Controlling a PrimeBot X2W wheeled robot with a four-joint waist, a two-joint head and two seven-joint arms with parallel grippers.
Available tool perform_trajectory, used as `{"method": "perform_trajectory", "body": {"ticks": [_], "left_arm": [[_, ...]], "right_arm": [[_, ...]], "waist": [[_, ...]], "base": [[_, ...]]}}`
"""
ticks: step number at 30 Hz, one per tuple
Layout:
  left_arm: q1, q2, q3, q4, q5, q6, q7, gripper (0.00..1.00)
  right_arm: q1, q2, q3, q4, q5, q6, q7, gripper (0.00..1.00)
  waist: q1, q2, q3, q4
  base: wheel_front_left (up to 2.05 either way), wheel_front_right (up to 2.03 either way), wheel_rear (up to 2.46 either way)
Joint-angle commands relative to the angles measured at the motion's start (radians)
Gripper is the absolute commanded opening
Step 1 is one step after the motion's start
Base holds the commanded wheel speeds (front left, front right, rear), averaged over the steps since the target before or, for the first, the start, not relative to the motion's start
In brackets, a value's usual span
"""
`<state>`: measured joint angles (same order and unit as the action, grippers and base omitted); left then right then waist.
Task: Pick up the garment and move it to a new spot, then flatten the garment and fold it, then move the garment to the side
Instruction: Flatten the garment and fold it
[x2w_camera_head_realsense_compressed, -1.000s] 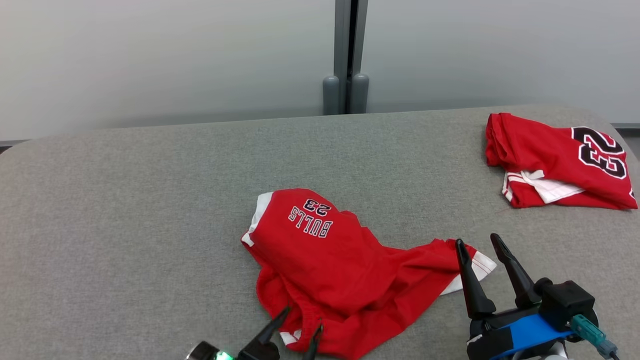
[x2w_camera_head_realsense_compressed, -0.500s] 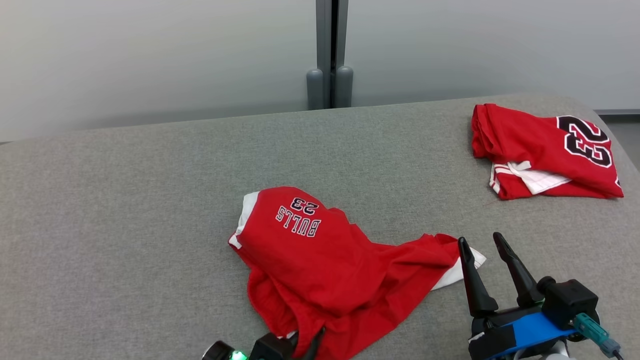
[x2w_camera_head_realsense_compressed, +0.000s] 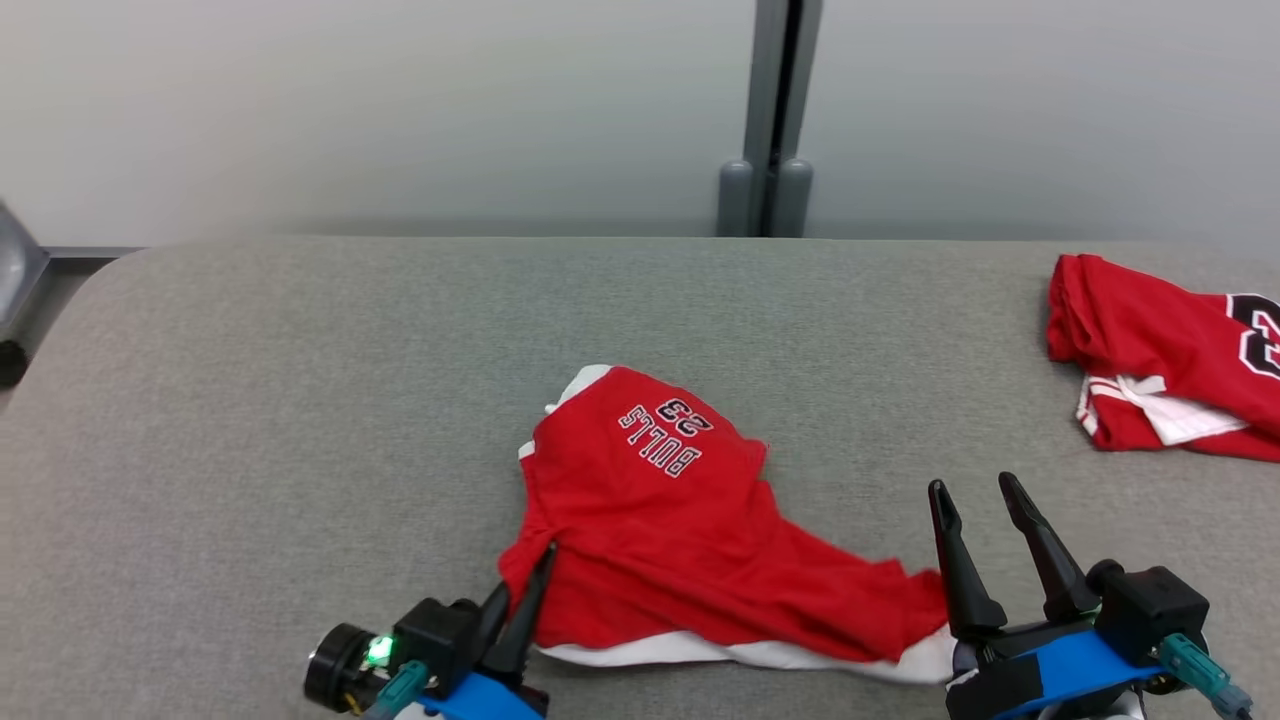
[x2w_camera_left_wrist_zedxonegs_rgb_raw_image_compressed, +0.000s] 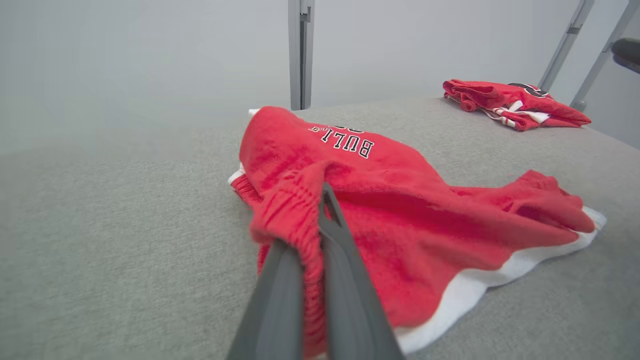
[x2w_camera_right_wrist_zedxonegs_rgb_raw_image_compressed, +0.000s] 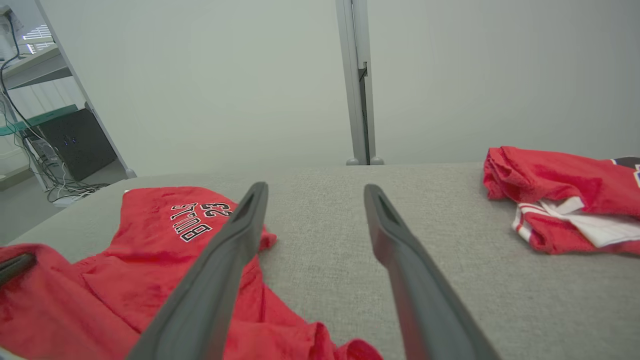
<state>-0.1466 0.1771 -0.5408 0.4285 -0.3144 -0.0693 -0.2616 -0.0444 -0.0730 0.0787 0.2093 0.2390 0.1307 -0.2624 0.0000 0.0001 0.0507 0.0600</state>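
Currently on my screens, largest first. 1 grey tabletop (x2w_camera_head_realsense_compressed: 250, 400), carrying everything listed. 1 red garment (x2w_camera_head_realsense_compressed: 680, 540): shorts lettered BULLS 23, white trim, lying rumpled near the middle of the near side. 1 red jersey (x2w_camera_head_realsense_compressed: 1150, 340), loosely folded, well apart at the far right. 1 right gripper (x2w_camera_head_realsense_compressed: 970, 483), fingers spread wide and holding nothing, just beside the garment's right end. 1 left gripper (x2w_camera_left_wrist_zedxonegs_rgb_raw_image_compressed: 325, 190), clamped tight on the garment's gathered waistband at its left corner.
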Motion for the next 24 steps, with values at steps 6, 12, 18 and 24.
{"method": "perform_trajectory", "body": {"ticks": [6,12,18,24], "left_arm": [[0.058,0.039,0.036,-0.082,0.001,0.021,-0.004,0.00],[0.047,0.035,0.038,-0.074,0.002,0.017,-0.005,0.00],[-0.015,0.023,0.052,-0.031,0.012,0.007,-0.004,0.00],[-0.093,0.013,0.082,0.043,0.022,-0.008,-0.004,0.00]], "right_arm": [[-0.009,-0.004,-0.001,0.012,0.008,0.000,-0.003,1.00],[-0.031,-0.012,0.010,0.024,0.012,0.000,-0.003,1.00],[-0.047,-0.021,0.001,0.046,0.010,0.000,-0.003,1.00],[-0.055,-0.020,-0.016,0.062,0.002,0.000,-0.003,1.00]], "waist": [[0.0000,-0.0001,0.010,0.025],[0.0000,-0.0001,0.027,-0.007],[0.0000,-0.0001,0.053,-0.070],[0.0000,-0.0001,0.080,-0.123]], "base": [[0.00,0.00,0.00],[0.00,0.00,0.00],[0.00,0.00,0.00],[0.00,0.00,0.00]]}}
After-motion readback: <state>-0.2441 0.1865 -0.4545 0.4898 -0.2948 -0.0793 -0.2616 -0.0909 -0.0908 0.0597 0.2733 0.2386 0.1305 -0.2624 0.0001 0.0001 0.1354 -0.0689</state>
